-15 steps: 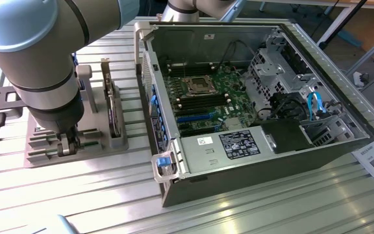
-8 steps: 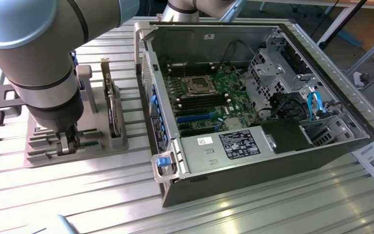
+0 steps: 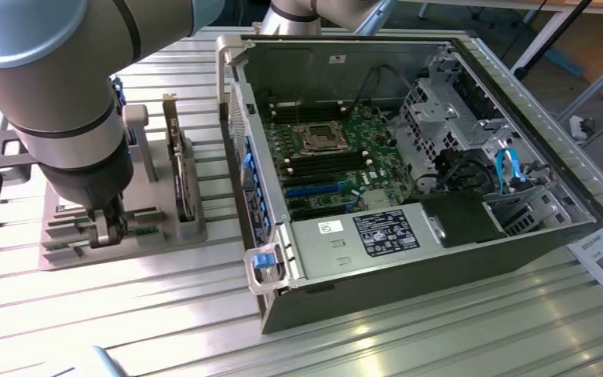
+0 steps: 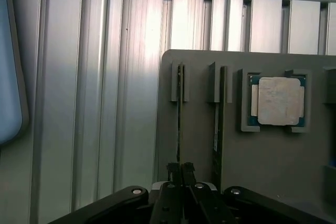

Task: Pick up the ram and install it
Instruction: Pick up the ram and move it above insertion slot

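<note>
Slatted metal bench (image 3: 385, 345), open computer case (image 3: 407, 157) on the exterior view's right, grey holder tray (image 3: 166, 236) on its left. Gripper (image 4: 181, 167) down at the tray, pinched shut on the upper edge of the ram (image 4: 179, 114), standing on edge in its slot, not yet lifted. Second stick (image 4: 216, 124) and CPU (image 4: 277, 100) alongside. Likely light, stiff, thin, fragile; best held by the board edge, off chips and contacts.
</note>
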You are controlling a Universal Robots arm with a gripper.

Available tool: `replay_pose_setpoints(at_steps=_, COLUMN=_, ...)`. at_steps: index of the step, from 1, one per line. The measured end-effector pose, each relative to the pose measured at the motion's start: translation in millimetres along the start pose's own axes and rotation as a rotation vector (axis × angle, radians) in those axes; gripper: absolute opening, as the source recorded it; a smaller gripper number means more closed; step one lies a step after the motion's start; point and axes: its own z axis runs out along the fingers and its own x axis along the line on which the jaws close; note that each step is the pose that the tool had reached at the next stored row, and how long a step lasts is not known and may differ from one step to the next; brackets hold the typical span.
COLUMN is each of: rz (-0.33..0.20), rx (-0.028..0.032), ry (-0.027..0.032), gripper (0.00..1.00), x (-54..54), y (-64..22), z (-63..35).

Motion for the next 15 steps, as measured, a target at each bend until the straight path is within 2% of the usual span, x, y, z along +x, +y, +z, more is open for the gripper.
replay_pose_setpoints(at_steps=15, rz=0.002, rx=0.0001, ry=-0.0001, gripper=0.12, x=-0.4, y=0.7, z=-16.9)
